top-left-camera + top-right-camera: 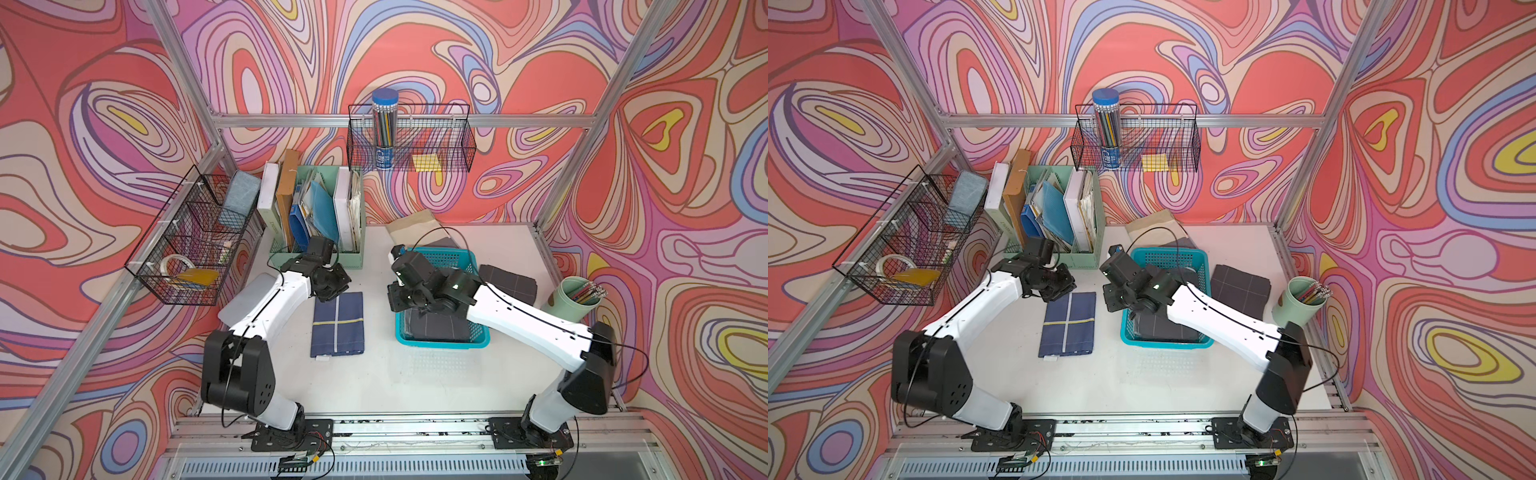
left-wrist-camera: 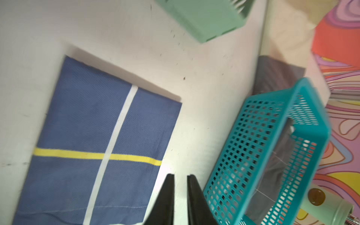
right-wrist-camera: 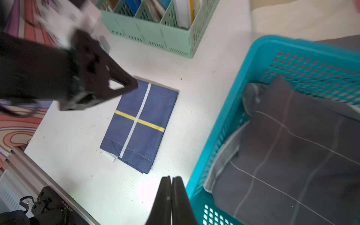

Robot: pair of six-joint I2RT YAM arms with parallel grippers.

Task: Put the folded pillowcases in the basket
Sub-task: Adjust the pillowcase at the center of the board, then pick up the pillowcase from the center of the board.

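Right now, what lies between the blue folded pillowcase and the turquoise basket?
Only bare white table separates the blue pillowcase from the basket; both top views show it.

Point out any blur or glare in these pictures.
Both top views are sharp and evenly lit; in the left wrist view the mint organiser and the basket rim smear; in the right wrist view the left arm is blurred and a patch of table glares.

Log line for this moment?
basket: grey pillowcase inside | blue pillowcase: flat on table | left gripper: open, empty | right gripper: shut, empty
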